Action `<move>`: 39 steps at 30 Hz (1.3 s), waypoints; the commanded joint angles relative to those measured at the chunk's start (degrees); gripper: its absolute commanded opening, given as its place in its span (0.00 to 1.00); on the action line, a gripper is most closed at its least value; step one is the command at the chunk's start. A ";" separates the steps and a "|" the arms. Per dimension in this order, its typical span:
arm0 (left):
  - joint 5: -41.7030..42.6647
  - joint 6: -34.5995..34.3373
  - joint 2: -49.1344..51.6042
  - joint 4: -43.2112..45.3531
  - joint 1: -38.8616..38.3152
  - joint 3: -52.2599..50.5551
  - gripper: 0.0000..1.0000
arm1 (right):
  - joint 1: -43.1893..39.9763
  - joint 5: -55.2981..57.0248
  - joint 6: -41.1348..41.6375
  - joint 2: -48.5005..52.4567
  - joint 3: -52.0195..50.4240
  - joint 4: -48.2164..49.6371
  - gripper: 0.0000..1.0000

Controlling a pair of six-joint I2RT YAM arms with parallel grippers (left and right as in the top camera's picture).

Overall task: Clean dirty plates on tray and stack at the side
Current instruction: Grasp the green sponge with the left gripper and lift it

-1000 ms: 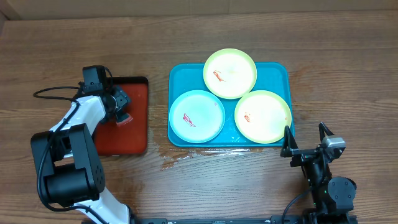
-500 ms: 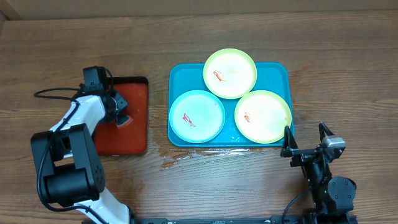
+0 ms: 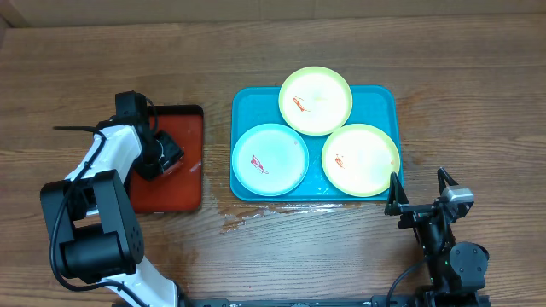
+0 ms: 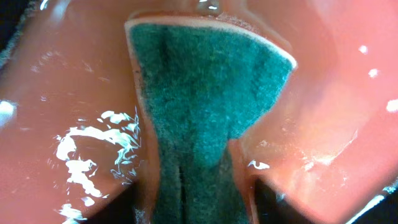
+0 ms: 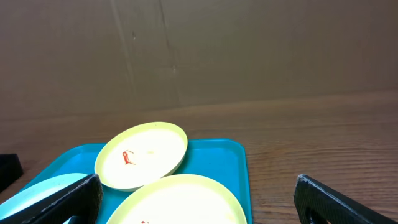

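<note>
step in hand: tool pickup. no plate looks wiped, and each one shows its red smear.

left gripper (image 3: 164,159) is down in the red tray (image 3: 183,194) at the left of the worktop (image 3: 478,85), clamped on the near end of the sponge (image 4: 205,93). left wrist view shows the green scouring face squeezed into a narrow waist between the jaws, with the far end fanned out wide. the red tray floor looks wet around it, so the sponge is probably soaked and soft.

right gripper (image 3: 418,186) is parked at the near right, just beside the near right corner of the blue tray (image 3: 246,98), jaws spread wide and holding nothing.

all three plates sit on the blue tray mid-worktop:
- blue-white plate (image 3: 270,159), near left
- yellow-green plate (image 3: 360,159), near right
- second yellow-green plate (image 3: 316,101), far side, its rim at or over the rims of the other two; can't tell which

nothing is stacked at the side yet.

next move, as a judgement: lift the sponge clear of the red tray's rim and carry it right to the blue-white plate, the closest one. put the scouring face down on the smear. the plates look light, so one will likely skate under the wipe. the right gripper may need to pin the rim.
</note>
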 commanded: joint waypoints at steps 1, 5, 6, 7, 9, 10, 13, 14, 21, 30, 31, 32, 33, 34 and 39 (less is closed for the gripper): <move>0.94 0.11 1.01 0.70 -0.37 0.76 0.16 | -0.09 0.35 -0.13 -0.46 -0.61 0.20 1.00; 0.90 0.11 1.01 1.03 -0.35 0.76 0.05 | -0.09 0.35 -0.13 -0.46 -0.61 0.17 1.00; 0.33 0.13 1.01 1.05 -0.35 0.76 0.17 | -0.09 0.35 -0.13 -0.46 -0.61 0.17 1.00; -0.57 0.13 1.01 1.07 -0.35 0.76 0.52 | -0.09 0.35 -0.13 -0.46 -0.61 0.20 1.00; -2.56 0.13 1.01 1.14 -0.35 0.79 1.00 | -0.09 0.35 -0.13 -0.46 -0.61 0.17 1.00; -3.69 0.13 1.01 1.22 -0.35 0.79 1.00 | -0.09 0.33 -0.13 -0.46 -0.61 0.20 1.00; -5.27 0.13 1.01 2.21 -0.31 0.76 1.00 | -0.09 0.35 -0.13 -0.46 -0.61 0.20 1.00; -5.25 0.13 1.01 2.58 -0.33 0.79 1.00 | -0.09 0.35 -0.13 -0.46 -0.61 0.20 1.00; -4.76 0.11 1.01 4.55 -0.33 0.87 0.46 | -0.09 0.35 -0.13 -0.46 -0.61 0.17 1.00; -4.07 0.11 0.90 -7.39 -0.26 9.92 0.04 | -0.09 0.35 -0.13 -0.46 -0.61 0.17 1.00; -4.13 0.13 0.90 -9.86 -0.26 12.02 0.04 | -0.09 0.35 -0.13 -0.46 -0.61 0.20 1.00; -4.13 0.13 0.90 -12.37 -0.26 14.27 0.04 | -0.09 0.35 -0.13 -0.46 -0.61 0.17 1.00; -4.11 0.11 0.90 -14.99 -0.26 16.65 0.04 | -0.09 0.35 -0.13 -0.46 -0.61 0.17 1.00; -4.09 0.11 0.90 -17.81 -0.26 19.28 0.04 | -0.09 0.35 -0.13 -0.46 -0.61 0.20 1.00; -2.95 0.09 0.90 -24.92 -0.44 26.34 0.04 | -0.09 0.35 -0.13 -0.46 -0.61 0.17 1.00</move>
